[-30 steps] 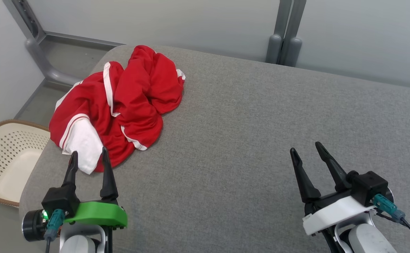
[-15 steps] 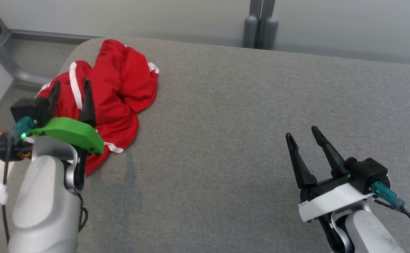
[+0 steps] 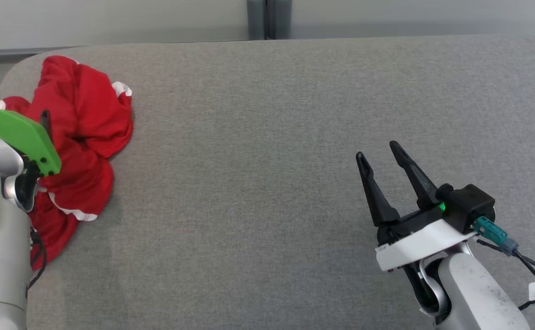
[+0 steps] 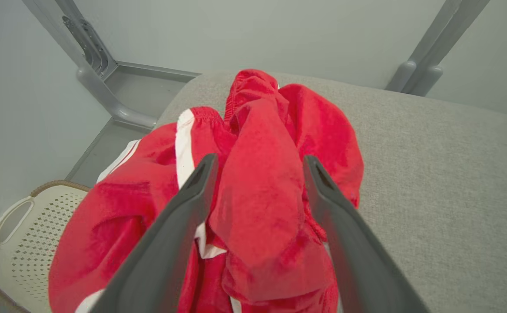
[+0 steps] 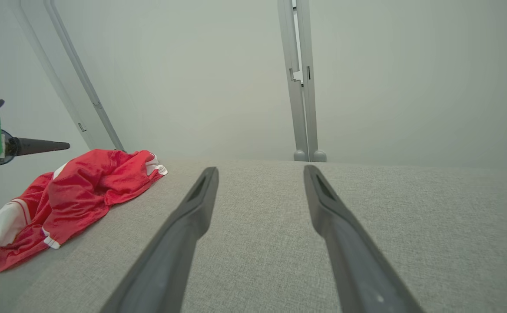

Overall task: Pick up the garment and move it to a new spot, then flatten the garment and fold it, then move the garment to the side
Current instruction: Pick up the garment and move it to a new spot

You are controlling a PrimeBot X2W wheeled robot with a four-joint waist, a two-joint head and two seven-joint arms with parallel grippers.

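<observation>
The garment (image 3: 81, 128) is a crumpled red piece with white stripes, heaped at the far left end of the grey padded table (image 3: 267, 137). My left gripper (image 4: 260, 160) is open, its two fingers spread either side of a raised red fold (image 4: 262, 200). In the right wrist view one left finger (image 5: 40, 145) hovers a little above the garment (image 5: 84, 187), not touching it. My right gripper (image 3: 377, 150) stands open over bare table at the lower right, far from the cloth, with nothing between its fingers (image 5: 192, 217).
A cream perforated basket (image 4: 14, 234) sits below the table's left end. Grey metal frame posts (image 3: 267, 18) and a pale wall run behind the table. The table's rounded left edge (image 3: 6, 82) is close to the garment.
The head camera has swung, so the whole picture shifted left. My left arm reached forward from the garment's near edge to over its middle. The right gripper stays open.
</observation>
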